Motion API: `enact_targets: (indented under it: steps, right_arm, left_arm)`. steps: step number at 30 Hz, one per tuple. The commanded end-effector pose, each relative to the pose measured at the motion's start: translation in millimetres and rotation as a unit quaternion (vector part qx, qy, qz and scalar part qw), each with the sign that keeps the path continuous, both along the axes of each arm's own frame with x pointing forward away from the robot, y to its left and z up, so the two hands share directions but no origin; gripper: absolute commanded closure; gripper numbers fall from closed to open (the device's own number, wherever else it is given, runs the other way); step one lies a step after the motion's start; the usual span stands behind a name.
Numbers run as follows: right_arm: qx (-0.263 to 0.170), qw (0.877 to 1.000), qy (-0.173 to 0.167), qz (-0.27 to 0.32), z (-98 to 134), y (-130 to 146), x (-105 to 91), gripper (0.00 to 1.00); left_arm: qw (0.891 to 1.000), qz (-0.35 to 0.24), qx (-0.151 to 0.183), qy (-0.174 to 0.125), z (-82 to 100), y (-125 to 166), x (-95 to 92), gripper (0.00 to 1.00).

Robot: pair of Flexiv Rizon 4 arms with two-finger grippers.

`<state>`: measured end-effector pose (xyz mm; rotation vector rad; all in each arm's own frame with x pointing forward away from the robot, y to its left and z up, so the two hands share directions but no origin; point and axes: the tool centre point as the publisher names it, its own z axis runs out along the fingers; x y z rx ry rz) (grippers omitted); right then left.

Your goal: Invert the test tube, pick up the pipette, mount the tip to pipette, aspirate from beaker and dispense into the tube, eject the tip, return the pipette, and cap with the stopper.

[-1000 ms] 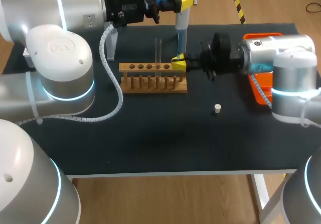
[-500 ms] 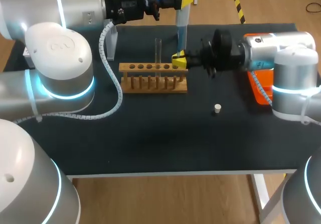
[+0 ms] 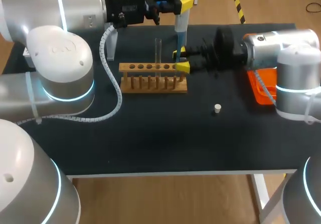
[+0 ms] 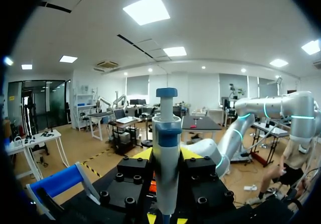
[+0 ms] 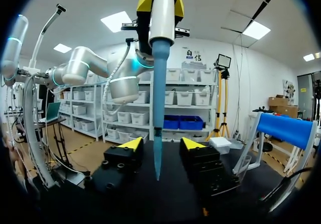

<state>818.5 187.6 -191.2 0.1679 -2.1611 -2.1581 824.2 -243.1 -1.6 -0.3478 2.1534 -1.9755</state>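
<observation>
Looked roughly midway: left gripper [image 3: 176,4] pinched the pipette [image 3: 180,23], blue tip [image 5: 157,108] mounted and hanging between the spread right gripper [image 3: 179,63], test tube [image 3: 158,50] upright in the rack [image 3: 150,81], stopper [image 3: 217,108] unused on the tabletop [image 3: 150,138].

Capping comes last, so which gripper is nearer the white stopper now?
Right. The right gripper is beside the rack, near the stopper; the left gripper holds the pipette farther back.

Black table [image 3: 150,143] on wood floor [image 3: 165,199], yellow-black hazard tape [image 3: 239,8] behind it. White ceiling [image 4: 210,18], square light panels [image 4: 146,10] lit. White wall [image 5: 235,68], shelves [image 5: 178,106] full of bins. Dark glass doors [image 4: 42,108] far side.
</observation>
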Motion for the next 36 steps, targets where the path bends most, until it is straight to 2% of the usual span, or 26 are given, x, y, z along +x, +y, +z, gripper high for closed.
enact_targets:
  steps: [1, 12, 20, 23, 36]
  right_arm:
    - [0.001, 1.0, 0.001, 0.0, -9.9, -14.8, -9.9, 0.0]
    - [-0.057, 0.998, -0.002, -0.012, -45.9, -68.2, -43.2, 0.0]
    - [-0.087, 0.996, -0.015, -0.03, -54.7, -108.2, -66.8, 0.0]
    - [-0.095, 0.995, -0.022, -0.034, -55.8, -115.7, -73.5, 0.0]
    - [-0.095, 0.995, -0.022, -0.034, -55.8, -115.7, -73.5, 0.0]
  left_arm:
    - [1.0, -0.001, -0.002, -0.001, -1.0, 0.8, -0.1, 1.0]
    - [1.0, -0.001, -0.002, -0.001, -1.0, 0.8, -0.1, 1.0]
    - [1.0, -0.001, -0.002, -0.001, -1.0, 0.8, -0.1, 1.0]
    - [1.0, -0.001, -0.002, -0.001, -1.0, 0.8, -0.1, 1.0]
    - [1.0, -0.001, -0.002, -0.001, -1.0, 0.8, -0.1, 1.0]
